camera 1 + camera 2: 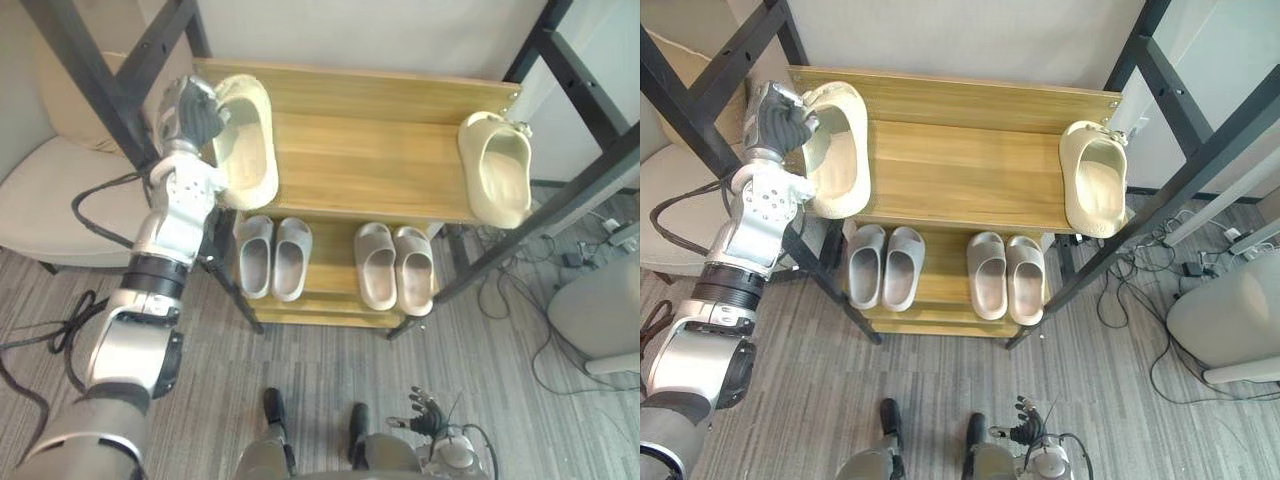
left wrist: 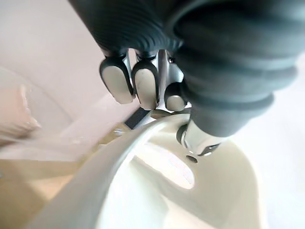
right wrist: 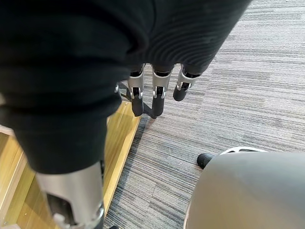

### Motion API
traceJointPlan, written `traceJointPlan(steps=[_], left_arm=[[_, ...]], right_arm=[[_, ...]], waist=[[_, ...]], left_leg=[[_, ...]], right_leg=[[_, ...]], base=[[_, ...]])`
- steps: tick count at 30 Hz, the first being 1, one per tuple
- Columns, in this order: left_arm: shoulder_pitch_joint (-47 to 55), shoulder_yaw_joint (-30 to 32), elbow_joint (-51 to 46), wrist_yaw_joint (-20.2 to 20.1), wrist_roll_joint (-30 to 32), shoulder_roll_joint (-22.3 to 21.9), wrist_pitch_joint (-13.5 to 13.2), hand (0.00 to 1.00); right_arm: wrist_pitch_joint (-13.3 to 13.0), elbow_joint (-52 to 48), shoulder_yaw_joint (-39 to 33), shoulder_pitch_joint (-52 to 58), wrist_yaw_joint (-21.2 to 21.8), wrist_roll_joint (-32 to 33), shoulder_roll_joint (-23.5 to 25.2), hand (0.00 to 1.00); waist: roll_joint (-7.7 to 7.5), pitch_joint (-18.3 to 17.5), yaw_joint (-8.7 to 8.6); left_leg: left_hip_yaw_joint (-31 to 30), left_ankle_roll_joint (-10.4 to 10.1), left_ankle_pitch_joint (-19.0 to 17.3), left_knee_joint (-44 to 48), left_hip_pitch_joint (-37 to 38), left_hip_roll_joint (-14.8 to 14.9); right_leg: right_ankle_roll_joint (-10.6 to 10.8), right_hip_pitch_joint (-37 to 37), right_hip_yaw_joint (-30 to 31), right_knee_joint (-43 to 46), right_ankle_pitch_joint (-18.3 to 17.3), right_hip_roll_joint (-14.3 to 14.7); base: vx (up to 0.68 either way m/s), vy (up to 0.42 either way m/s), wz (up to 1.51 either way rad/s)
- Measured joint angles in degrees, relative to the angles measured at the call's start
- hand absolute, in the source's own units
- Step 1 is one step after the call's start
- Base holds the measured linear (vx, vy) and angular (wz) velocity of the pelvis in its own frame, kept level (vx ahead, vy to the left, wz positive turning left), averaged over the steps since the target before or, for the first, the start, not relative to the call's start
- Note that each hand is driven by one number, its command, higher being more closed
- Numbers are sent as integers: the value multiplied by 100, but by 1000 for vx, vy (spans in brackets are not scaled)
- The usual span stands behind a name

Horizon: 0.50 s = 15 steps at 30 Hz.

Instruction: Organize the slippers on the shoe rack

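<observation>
- Your two head eyes look steeply down from above, side by side, and share the whole shoe rack (image 1: 370,160).
- Your left wrist camera looks along the left robot hand (image 2: 143,88), very close to the cream slipper (image 2: 119,191).
- Your right wrist camera looks past the right robot hand (image 3: 157,98), down at the carpeted floor (image 3: 248,86).

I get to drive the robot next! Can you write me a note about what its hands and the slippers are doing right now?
Left hand: shut on a cream slipper, fingers over its rim, at the left end of the top shelf.
Right hand: open, empty, hanging low near the floor.
Other cream slipper: at the top shelf's right end, far from its mate.
Done: two pairs sit side by side on the lower shelf.
Left: probably bring the two cream slippers together.
</observation>
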Motion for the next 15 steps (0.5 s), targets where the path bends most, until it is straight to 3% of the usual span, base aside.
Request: traceJointPlan(steps=[6,15], left_arm=[[0,-14,-313,14,-226,-342,-70,100],[-1,-181,-454,18,-452,-491,-160,100]], right_arm=[[8,-2,-1,-11,-5,46,0,0],[24,-6,0,-57,-6,50,-5,0]], waist=[[2,1,-86],[34,20,-197]], left_leg=[[30,101,27,31,83,-90],[186,66,-73,0,231,-114]], right_leg=[[67,119,39,-73,92,-59],[39,200,208,-189,112,-57]], base=[[42,30,-1],[-19,17,-10]])
